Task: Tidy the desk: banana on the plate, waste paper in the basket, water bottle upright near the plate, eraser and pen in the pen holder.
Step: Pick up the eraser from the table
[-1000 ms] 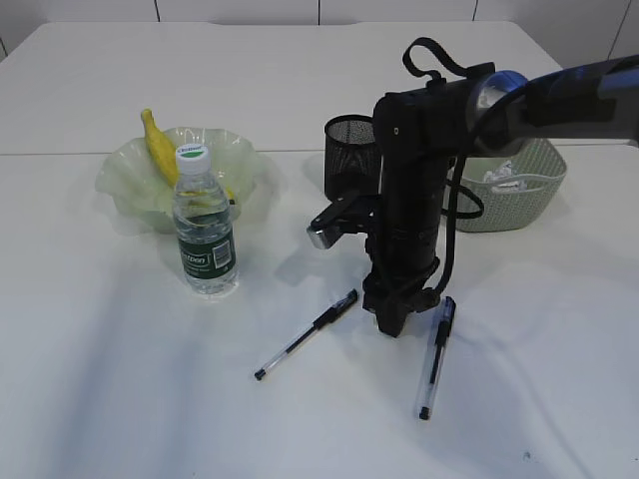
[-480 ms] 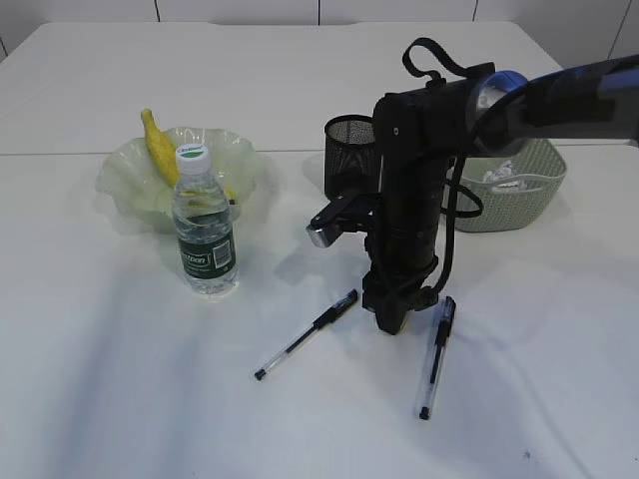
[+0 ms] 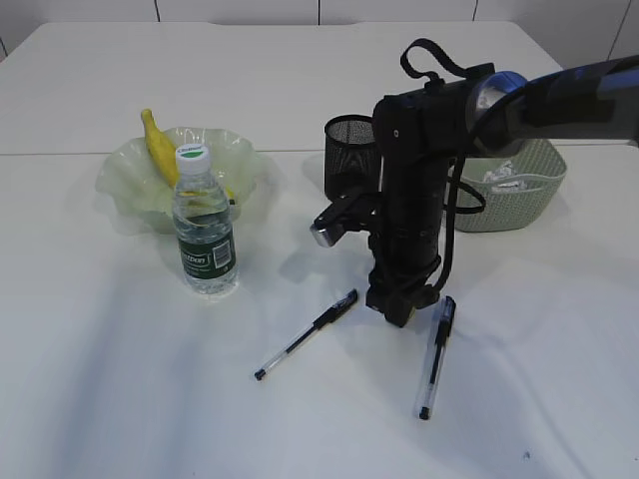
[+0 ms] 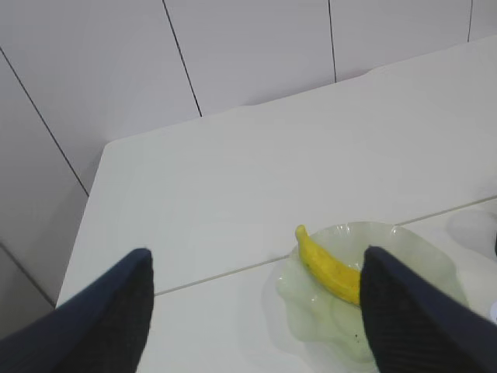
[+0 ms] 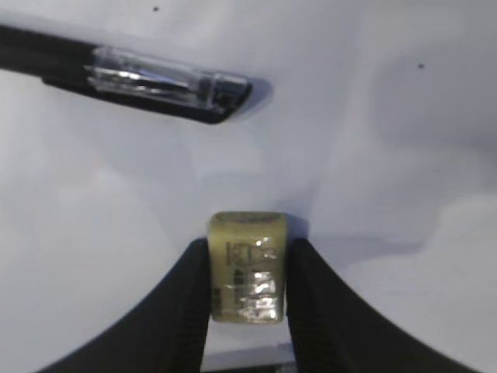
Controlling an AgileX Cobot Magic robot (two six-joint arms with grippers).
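Observation:
My right gripper (image 5: 247, 273) is shut on the eraser (image 5: 247, 266), a small yellowish block with print, just over the table. In the exterior view this gripper (image 3: 400, 311) points down between two pens, one on its left (image 3: 305, 334) and one on its right (image 3: 436, 354); the eraser is hidden there. One pen's cap (image 5: 159, 81) lies beyond the eraser. The banana (image 3: 160, 145) lies on the pale green plate (image 3: 130, 185). The water bottle (image 3: 205, 225) stands upright in front of it. My left gripper (image 4: 256, 326) is open, high up on the near side of the plate (image 4: 423, 249) and banana (image 4: 330, 268).
The black mesh pen holder (image 3: 349, 150) stands behind the right arm. The grey-green basket (image 3: 524, 190) at the right holds crumpled waste paper (image 3: 502, 176). A seam between two tabletops runs behind the plate.
My right gripper's jaws have closed onto the eraser. The pens, bottle and plate have not moved.

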